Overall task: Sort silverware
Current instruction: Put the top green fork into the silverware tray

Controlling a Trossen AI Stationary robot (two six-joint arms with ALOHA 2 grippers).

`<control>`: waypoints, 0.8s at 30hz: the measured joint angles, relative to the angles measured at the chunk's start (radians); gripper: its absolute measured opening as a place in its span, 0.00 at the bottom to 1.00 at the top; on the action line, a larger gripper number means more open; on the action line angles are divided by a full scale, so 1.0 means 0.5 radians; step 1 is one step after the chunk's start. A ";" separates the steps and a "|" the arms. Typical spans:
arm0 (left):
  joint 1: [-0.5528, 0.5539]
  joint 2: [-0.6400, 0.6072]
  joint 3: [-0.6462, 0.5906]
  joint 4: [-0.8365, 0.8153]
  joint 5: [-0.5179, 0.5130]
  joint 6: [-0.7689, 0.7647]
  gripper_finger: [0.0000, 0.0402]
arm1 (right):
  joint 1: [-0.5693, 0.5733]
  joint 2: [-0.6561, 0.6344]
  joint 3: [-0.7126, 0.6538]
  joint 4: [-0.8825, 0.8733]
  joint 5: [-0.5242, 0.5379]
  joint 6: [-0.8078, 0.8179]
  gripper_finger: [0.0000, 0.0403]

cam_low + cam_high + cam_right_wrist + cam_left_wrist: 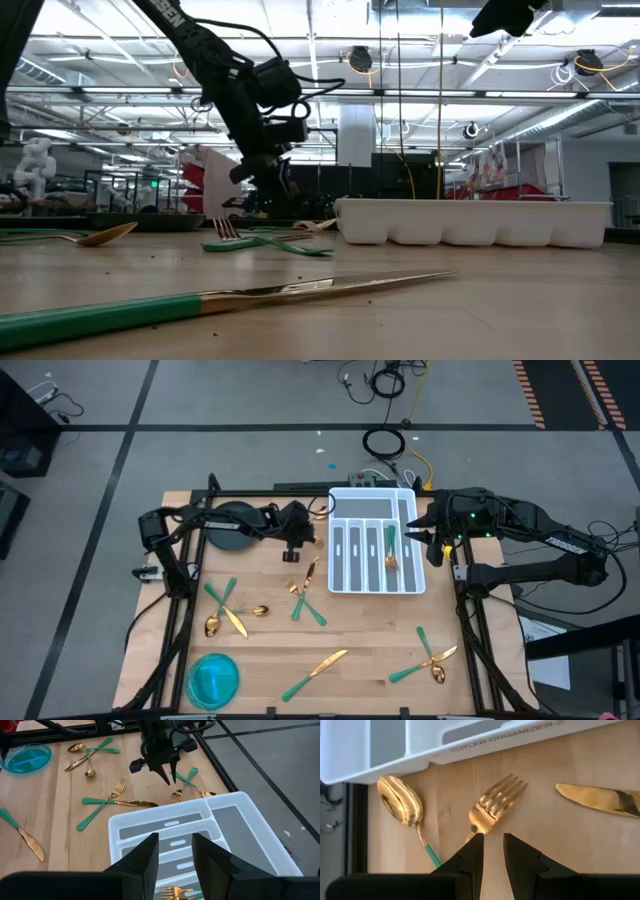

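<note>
Raised lettering on the white plastic compartmented tray (420, 745) reads "CUTLERY ORGANIZER". Just below it in the left wrist view lie a gold-headed, green-handled fork (492, 810), a matching spoon (400, 805) and a gold knife blade (605, 800). The left gripper (492, 852) hovers over the fork, jaws slightly parted and empty. The right gripper (175, 850), at centre right of the high view, hangs over the tray, jaws partly open, empty.
</note>
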 joint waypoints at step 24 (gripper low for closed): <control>-0.130 -0.016 0.026 0.131 -0.320 -0.304 0.21 | 0.000 0.000 -0.001 -0.007 0.001 0.028 0.28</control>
